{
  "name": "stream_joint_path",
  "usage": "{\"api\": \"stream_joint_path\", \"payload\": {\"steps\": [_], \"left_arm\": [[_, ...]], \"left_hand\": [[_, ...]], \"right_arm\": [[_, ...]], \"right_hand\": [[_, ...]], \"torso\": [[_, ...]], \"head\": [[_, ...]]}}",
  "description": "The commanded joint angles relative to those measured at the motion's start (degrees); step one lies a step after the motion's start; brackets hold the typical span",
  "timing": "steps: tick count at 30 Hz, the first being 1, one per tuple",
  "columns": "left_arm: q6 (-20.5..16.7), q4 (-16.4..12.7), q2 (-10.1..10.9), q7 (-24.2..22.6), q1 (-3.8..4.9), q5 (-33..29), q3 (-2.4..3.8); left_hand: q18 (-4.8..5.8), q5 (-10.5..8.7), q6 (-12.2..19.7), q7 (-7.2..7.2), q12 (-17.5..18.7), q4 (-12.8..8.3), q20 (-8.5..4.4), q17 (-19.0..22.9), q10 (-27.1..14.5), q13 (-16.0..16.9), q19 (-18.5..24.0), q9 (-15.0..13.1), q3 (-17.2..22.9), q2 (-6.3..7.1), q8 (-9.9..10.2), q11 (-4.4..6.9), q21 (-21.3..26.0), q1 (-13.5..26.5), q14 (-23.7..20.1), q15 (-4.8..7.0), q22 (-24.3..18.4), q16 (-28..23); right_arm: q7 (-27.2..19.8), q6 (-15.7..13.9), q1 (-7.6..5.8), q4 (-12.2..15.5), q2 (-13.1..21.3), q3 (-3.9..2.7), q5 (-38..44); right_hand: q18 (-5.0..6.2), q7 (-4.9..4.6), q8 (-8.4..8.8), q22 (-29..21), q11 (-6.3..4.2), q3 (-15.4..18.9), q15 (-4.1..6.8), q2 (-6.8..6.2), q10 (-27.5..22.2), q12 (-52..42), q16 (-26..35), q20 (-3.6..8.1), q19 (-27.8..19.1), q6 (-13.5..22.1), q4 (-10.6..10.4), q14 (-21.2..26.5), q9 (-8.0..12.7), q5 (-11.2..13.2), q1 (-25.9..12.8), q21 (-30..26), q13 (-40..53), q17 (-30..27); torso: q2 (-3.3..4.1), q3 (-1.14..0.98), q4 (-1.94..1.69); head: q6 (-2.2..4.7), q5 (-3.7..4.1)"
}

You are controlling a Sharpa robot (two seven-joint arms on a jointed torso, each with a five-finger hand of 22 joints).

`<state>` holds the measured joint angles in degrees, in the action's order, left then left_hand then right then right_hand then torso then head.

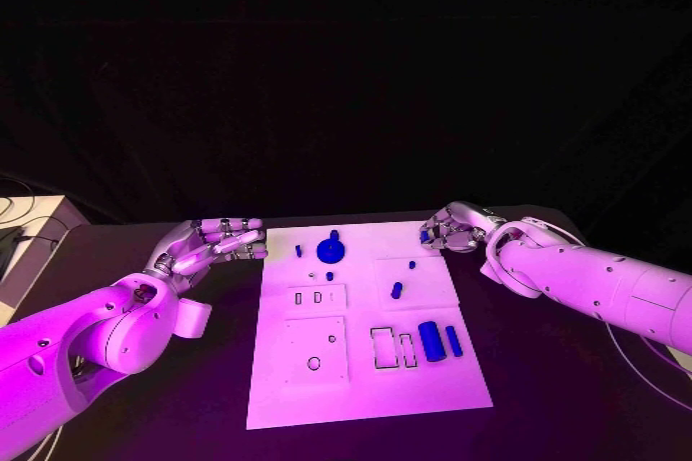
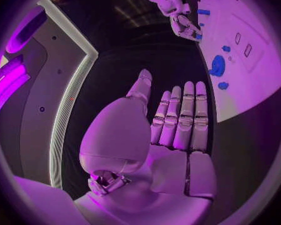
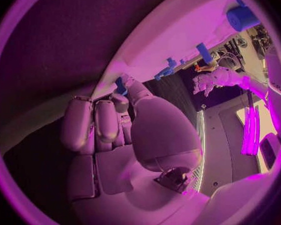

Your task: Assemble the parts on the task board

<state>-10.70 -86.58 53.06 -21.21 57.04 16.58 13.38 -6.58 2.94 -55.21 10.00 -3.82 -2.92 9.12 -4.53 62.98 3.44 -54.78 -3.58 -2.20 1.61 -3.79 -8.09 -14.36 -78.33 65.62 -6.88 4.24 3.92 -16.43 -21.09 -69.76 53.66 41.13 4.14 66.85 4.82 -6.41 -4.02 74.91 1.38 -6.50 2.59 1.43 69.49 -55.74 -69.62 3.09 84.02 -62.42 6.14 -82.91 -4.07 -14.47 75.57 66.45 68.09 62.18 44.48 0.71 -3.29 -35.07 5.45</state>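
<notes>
The white task board (image 1: 361,381) lies in the middle of the black table. On it are a round blue part (image 1: 332,248), a thick blue cylinder (image 1: 430,336), a blue bar (image 1: 454,341) and several small blue pegs such as one (image 1: 395,291) mid-board. My right hand (image 1: 456,227) sits at the board's far right corner with its fingers curled. It pinches a small blue part (image 3: 120,85) between thumb and finger, just over the board's edge. My left hand (image 1: 216,243) hovers off the board's far left corner, fingers straight, holding nothing (image 2: 178,120).
The board has rectangular slots (image 1: 389,347) beside the cylinder and round holes (image 1: 315,363) in its near left panel. A pale box (image 1: 36,231) stands at the table's far left. Black table runs along both sides of the board.
</notes>
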Motion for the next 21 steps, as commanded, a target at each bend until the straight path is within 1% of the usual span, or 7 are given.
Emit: {"api": "stream_joint_path", "payload": {"steps": [1, 5, 7, 8, 12, 15, 21], "left_arm": [[0.2, -0.1, 0.0, -0.2, -0.03, -0.3, 0.04], [0.2, 0.0, -0.1, -0.2, -0.03, -0.3, 0.04], [0.2, 0.0, -0.1, -0.2, -0.03, -0.3, 0.04], [0.2, 0.0, 0.0, -0.2, -0.03, -0.3, 0.04], [0.3, 0.0, 0.0, -0.2, -0.04, -0.3, 0.04], [0.3, 0.0, 0.0, -0.1, -0.04, -0.3, 0.04], [0.3, 0.0, 0.1, -0.1, -0.04, -0.3, 0.04]], "left_hand": [[0.74, -0.04, -0.2, 0.25, 0.4, -0.2, -0.06, 0.0, 0.0, 0.0, -0.3, 0.0, -0.1, -0.27, 0.2, -0.26, 0.0, -0.1, 0.2, -0.06, 0.0, -0.3], [0.73, -0.04, -0.2, 0.27, 0.4, -0.2, -0.08, 0.0, 0.0, 0.0, -0.4, 0.0, -0.2, -0.38, 0.2, -0.27, 0.0, -0.1, 0.2, -0.06, 0.0, -0.3], [0.73, -0.04, -0.2, 0.27, 0.4, -0.2, -0.08, 0.0, 0.0, 0.0, -0.4, 0.0, -0.2, -0.38, 0.2, -0.27, 0.0, -0.1, 0.2, -0.06, 0.0, -0.3], [0.73, -0.04, -0.2, 0.27, 0.4, -0.2, -0.08, 0.0, 0.0, 0.0, -0.4, 0.0, -0.2, -0.38, 0.2, -0.27, 0.0, -0.1, 0.2, -0.06, 0.0, -0.3], [0.73, -0.04, -0.2, 0.27, 0.4, -0.2, -0.08, 0.0, 0.0, 0.0, -0.4, 0.0, -0.2, -0.38, 0.2, -0.27, 0.0, -0.1, 0.2, -0.06, 0.0, -0.3], [0.73, -0.04, -0.2, 0.27, 0.4, -0.2, -0.08, 0.0, 0.0, 0.0, -0.4, 0.0, -0.2, -0.38, 0.2, -0.27, 0.0, -0.1, 0.2, -0.06, 0.0, -0.3], [0.73, -0.04, -0.2, 0.27, 0.4, -0.2, -0.08, 0.0, 0.0, 0.0, -0.4, 0.0, -0.2, -0.38, 0.2, -0.27, 0.0, -0.1, 0.2, -0.06, 0.0, -0.3]], "right_arm": [[-0.3, -0.4, 0.03, 0.0, -0.1, 0.01, -0.1], [-0.3, -1.0, 0.03, 0.1, -0.1, 0.01, -0.5], [-0.2, -1.3, 0.03, 0.1, 0.0, 0.01, -0.6], [-0.2, -1.5, 0.03, 0.2, 0.0, 0.01, -0.6], [0.4, -2.5, 0.03, 1.2, 0.3, 0.00, -1.3], [1.7, -3.5, -0.01, 3.2, 1.0, -0.02, -1.8], [6.4, -3.9, -0.68, 8.9, 2.4, -0.11, -2.3]], "right_hand": [[-0.30, -0.15, -0.45, 9.3, -0.73, -0.7, 0.64, 1.30, 0.0, -0.2, -0.3, 0.59, 2.3, -1.9, 0.0, 0.0, -0.3, 0.3, 0.1, 0.4, 0.1, 0.1], [-0.50, 0.38, -0.47, 9.3, -1.07, -1.4, 0.95, 2.08, 0.5, -0.2, -0.3, 0.98, 2.3, -3.1, 0.3, -0.1, -0.7, 0.3, 0.1, 0.6, 0.4, 0.4], [-0.51, 0.41, -0.48, 9.3, -1.09, -1.5, 0.97, 2.10, 0.5, -0.3, -0.3, 1.00, 2.3, -3.2, 0.3, -0.1, -0.7, 0.3, 0.1, 0.6, 0.4, 0.4], [-0.76, 0.43, -0.08, 9.3, -1.15, -1.8, 1.09, 2.10, 0.7, 0.2, -0.1, 1.36, 2.3, -3.3, 1.0, -0.2, -0.9, 0.3, -0.5, 0.7, 0.8, 0.6], [-0.73, 0.42, -0.09, 9.3, -1.15, -1.5, 1.07, 1.58, 0.9, 0.1, -0.1, 1.34, 2.3, -3.3, 1.0, -0.2, -0.9, 0.2, -0.7, 0.7, 1.0, 0.7], [-0.69, 0.34, -0.03, 9.3, -1.12, -1.1, 1.03, 1.04, 0.9, 0.1, -0.1, 1.30, 2.4, -3.2, 1.0, -0.2, -0.8, -0.7, -1.0, 0.7, 1.1, 0.7], [-0.59, 0.26, 0.05, 9.2, -1.03, -0.2, 0.95, 0.20, 0.9, 0.2, 0.0, 1.22, 2.4, -3.0, 0.5, -0.2, -0.7, -0.5, -1.7, 0.4, 1.2, 0.7]], "torso": [[0.02, 0.02, 0.00], [0.00, 0.00, -0.03], [-0.03, -0.01, 0.00], [-0.02, -0.01, 0.03], [0.00, 0.01, 0.09], [-0.02, 0.01, 0.08], [-0.11, 0.08, 0.16]], "head": [[-0.05, -0.01], [-0.01, -0.06], [-0.02, -0.03], [-0.01, -0.07], [0.05, -0.13], [0.06, -0.13], [0.01, -0.07]]}}
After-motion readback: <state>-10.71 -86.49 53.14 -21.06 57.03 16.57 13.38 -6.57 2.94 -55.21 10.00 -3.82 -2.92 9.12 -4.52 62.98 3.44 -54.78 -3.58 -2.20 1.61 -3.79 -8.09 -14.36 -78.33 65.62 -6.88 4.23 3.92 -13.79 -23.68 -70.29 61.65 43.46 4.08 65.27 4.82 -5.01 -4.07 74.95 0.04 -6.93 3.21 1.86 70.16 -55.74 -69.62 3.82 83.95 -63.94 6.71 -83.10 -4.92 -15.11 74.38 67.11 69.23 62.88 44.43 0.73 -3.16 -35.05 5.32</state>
